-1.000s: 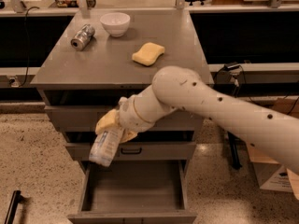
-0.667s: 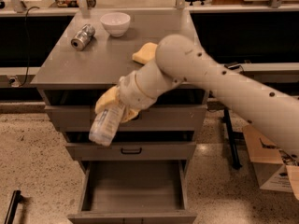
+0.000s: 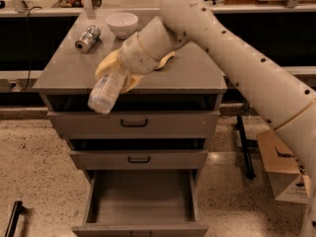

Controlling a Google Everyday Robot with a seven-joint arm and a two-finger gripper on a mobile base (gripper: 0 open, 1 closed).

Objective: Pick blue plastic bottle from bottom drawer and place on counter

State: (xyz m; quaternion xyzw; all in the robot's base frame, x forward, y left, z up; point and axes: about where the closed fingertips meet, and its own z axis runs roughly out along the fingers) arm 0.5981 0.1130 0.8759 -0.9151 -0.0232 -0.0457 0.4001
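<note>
One blue plastic bottle is held clamped by the claw at the surface's front edge; one can and one bowl are seen behind.

Bottle in end effector at counter

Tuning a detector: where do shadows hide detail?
Camera view: dark shadow fills the recess under the counter; the open bottom drawer is evenly lit; the gripper, at the counter's front edge, holds the blue plastic bottle in full light.
</note>
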